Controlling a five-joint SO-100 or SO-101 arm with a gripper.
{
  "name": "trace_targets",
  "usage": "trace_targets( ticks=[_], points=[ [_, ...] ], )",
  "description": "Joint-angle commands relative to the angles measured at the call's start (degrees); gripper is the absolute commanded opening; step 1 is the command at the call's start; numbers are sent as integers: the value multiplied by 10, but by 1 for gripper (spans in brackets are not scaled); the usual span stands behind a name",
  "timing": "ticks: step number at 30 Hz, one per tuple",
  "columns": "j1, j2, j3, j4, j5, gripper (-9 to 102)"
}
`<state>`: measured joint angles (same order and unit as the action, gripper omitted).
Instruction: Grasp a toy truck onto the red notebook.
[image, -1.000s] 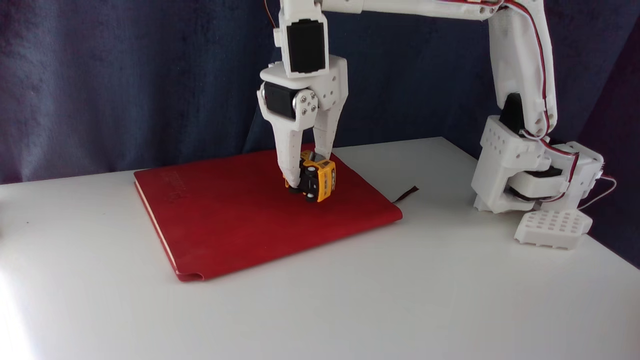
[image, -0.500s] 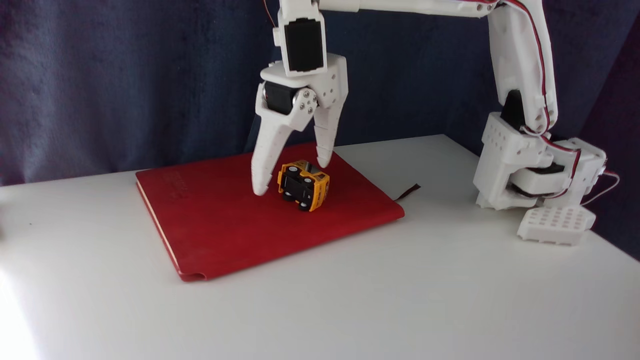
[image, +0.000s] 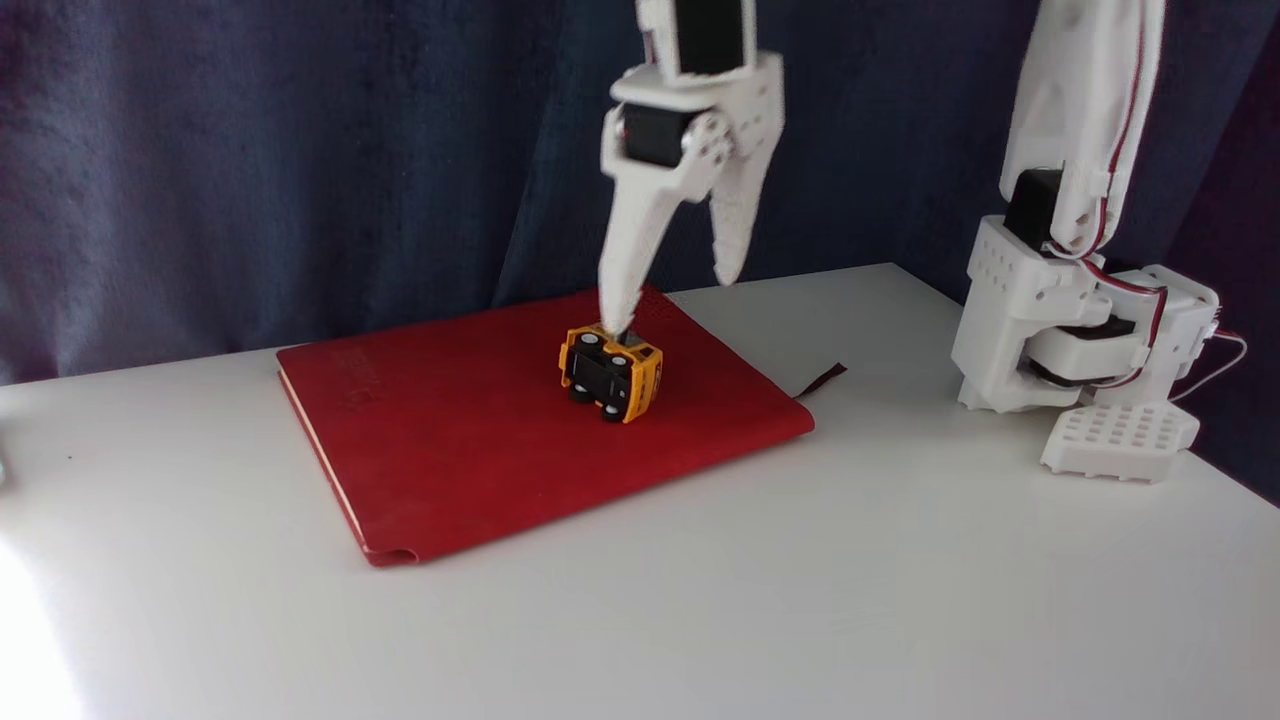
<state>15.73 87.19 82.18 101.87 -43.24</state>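
The toy truck, orange-yellow with a black underside and white-hubbed wheels, lies tipped on its side on the red notebook, towards the notebook's far right part. The notebook lies flat on the white table. My gripper hangs above and slightly right of the truck, open, with nothing between its fingers. Its longer left finger ends just above the truck's top edge; whether it touches the truck I cannot tell.
The arm's white base stands at the table's right rear, with a perforated white foot in front of it. The notebook's dark ribbon trails off its right edge. A dark blue curtain hangs behind the table.
The gripper, shut on the truck a second ago, opened and let it go on the notebook, then rose and swung right. The truck stays on its side.
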Motion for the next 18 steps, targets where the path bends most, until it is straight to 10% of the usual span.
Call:
trace_targets(
  ticks=[1,18],
  points=[
    [-35,100,62,0,-4,36],
    [-313,349,342,-246,259,18]
  ],
)
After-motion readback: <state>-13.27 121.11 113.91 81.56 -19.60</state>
